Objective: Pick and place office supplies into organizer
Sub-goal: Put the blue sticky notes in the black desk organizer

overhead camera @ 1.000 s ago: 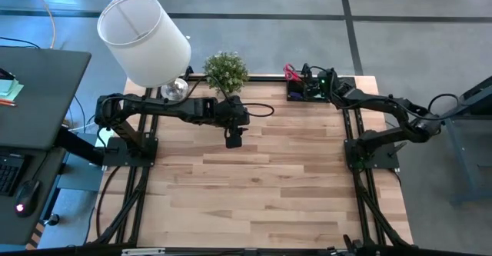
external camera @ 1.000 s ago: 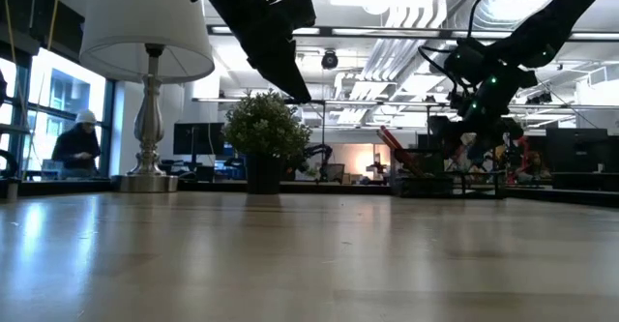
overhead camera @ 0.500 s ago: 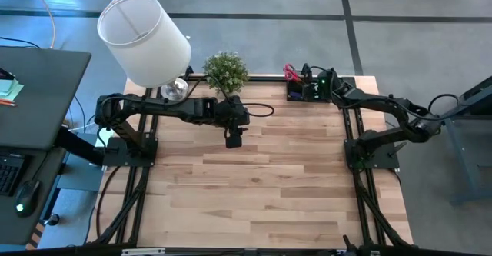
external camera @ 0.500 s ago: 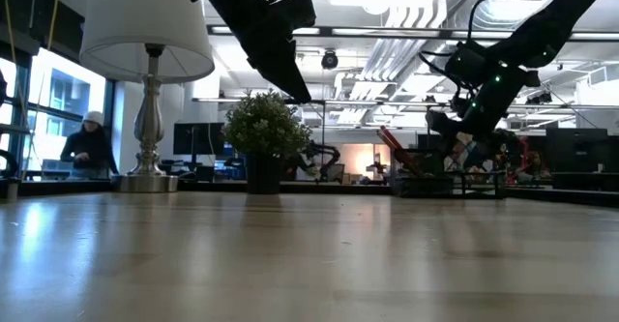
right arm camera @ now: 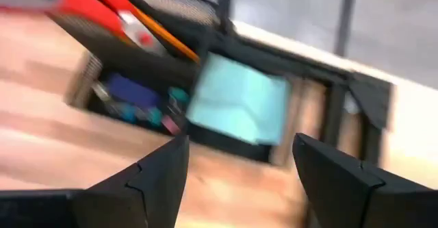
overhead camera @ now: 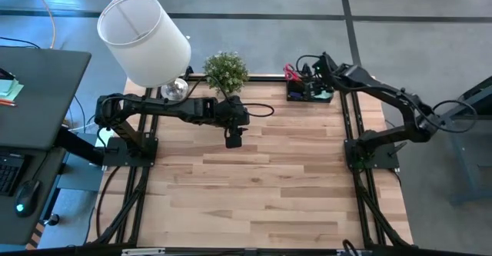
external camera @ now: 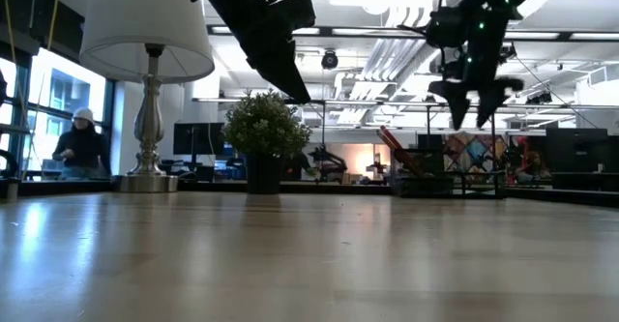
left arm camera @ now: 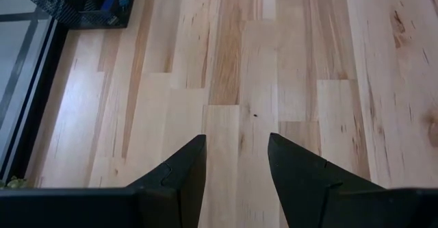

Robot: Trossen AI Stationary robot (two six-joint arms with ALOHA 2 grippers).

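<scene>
The right gripper (external camera: 472,109) has gone up since a moment ago. Before, it hung low, right at the organizer (overhead camera: 309,91). Now it sits high above it, and its two fingers (right arm camera: 154,176) are spread wide with nothing between them.

The organizer is a small black tray at the far edge of the bench (overhead camera: 261,179), near the right corner. The office supplies are inside it. In the right wrist view a mint-green sticky-note pad (right arm camera: 239,99) lies flat in one box of the tray. Next to it is a box with small blue and purple bits (right arm camera: 133,94). The red-handled scissors (right arm camera: 92,5) and an orange pencil (right arm camera: 164,36) stick up out of the tall mesh part beside them. From above, the red handles (overhead camera: 290,72) poke out on the tray's left end.

The left gripper (left arm camera: 236,170) has not moved. It hangs over the middle of the bench, well apart from the organizer. Its fingers are parted, with bare wood showing in the gap. It holds nothing.

A small green potted plant (overhead camera: 225,71) stands at the far edge of the bench, between the organizer and a lamp (overhead camera: 146,41) with a big white shade. In the low view a person (external camera: 79,146) is far off in the room behind the bench, on the left.
</scene>
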